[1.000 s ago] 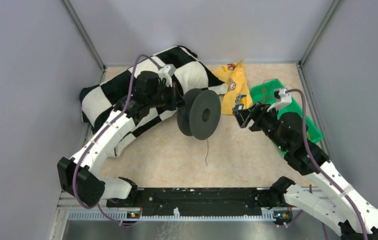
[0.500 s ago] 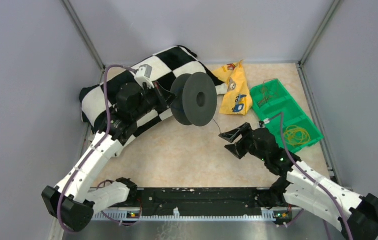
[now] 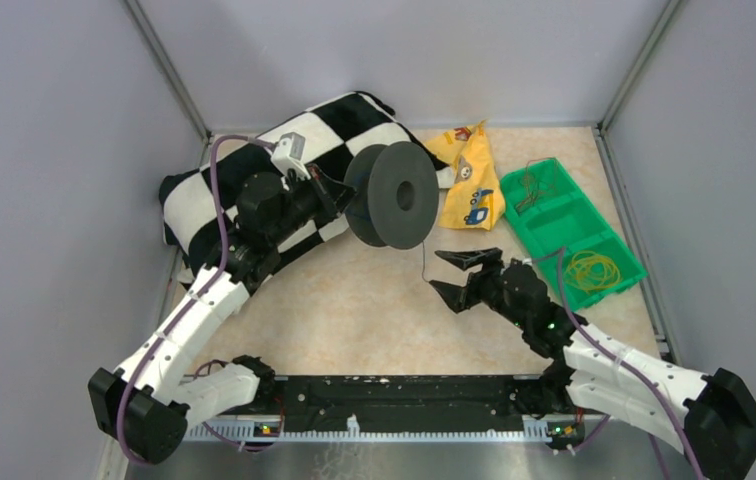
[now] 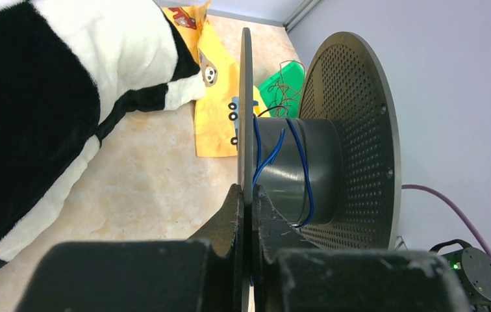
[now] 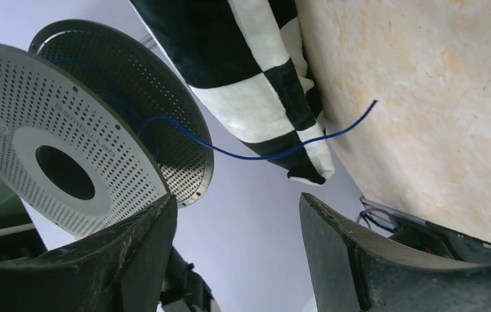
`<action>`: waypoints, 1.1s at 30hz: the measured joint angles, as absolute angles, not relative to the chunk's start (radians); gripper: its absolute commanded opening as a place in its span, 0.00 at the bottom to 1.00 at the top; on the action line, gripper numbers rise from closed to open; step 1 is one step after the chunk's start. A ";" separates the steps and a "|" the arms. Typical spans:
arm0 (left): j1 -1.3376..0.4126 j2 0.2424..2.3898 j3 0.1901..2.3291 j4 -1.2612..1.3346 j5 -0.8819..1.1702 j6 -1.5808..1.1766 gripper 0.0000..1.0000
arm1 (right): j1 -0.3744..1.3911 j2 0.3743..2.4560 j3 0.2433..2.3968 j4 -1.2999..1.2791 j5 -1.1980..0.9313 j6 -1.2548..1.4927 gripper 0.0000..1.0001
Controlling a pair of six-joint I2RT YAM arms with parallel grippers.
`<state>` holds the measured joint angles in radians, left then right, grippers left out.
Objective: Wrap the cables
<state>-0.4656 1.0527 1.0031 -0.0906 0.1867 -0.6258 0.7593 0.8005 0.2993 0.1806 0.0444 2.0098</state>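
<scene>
My left claw is pinched on the near flange of the spool, holding it on edge above the table. My right claw is spread wide just below the spool, gripping nothing. The blue cable is partly wound on the core, and its loose end dangles beside the right claw.

The right fingers have come down toward the cable dangling below the spool.

Table, checkered cloth, yellow bag, green tray
</scene>
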 measured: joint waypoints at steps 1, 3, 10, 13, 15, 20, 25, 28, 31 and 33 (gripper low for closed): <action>-0.466 1.051 0.998 -0.080 0.187 -0.626 0.00 | 0.760 0.801 0.295 0.198 0.048 2.025 0.69; -0.466 1.042 0.983 -0.058 0.190 -0.626 0.00 | 0.762 0.802 0.286 0.223 0.052 2.047 0.69; -0.466 0.996 0.895 0.045 0.224 -0.625 0.00 | 0.764 0.841 0.240 0.292 0.064 2.078 0.69; -0.466 0.982 0.868 0.085 0.247 -0.625 0.00 | 0.764 0.857 0.227 0.327 0.069 2.081 0.69; -0.466 0.977 0.860 0.100 0.259 -0.626 0.00 | 0.764 0.872 0.221 0.353 0.069 2.082 0.70; -0.466 0.977 0.859 0.130 0.286 -0.626 0.00 | 0.766 0.936 0.220 0.426 0.058 2.088 0.71; -0.466 0.977 0.850 0.155 0.299 -0.626 0.00 | 0.771 0.965 0.220 0.465 0.051 2.088 0.71; -0.466 0.970 0.833 0.186 0.307 -0.624 0.00 | 0.772 0.965 0.220 0.482 0.051 2.088 0.71; -0.466 0.955 0.804 0.232 0.312 -0.623 0.00 | 0.772 0.965 0.220 0.492 0.050 2.088 0.71; -0.466 0.943 0.778 0.270 0.317 -0.623 0.00 | 0.772 0.965 0.220 0.495 0.050 2.088 0.71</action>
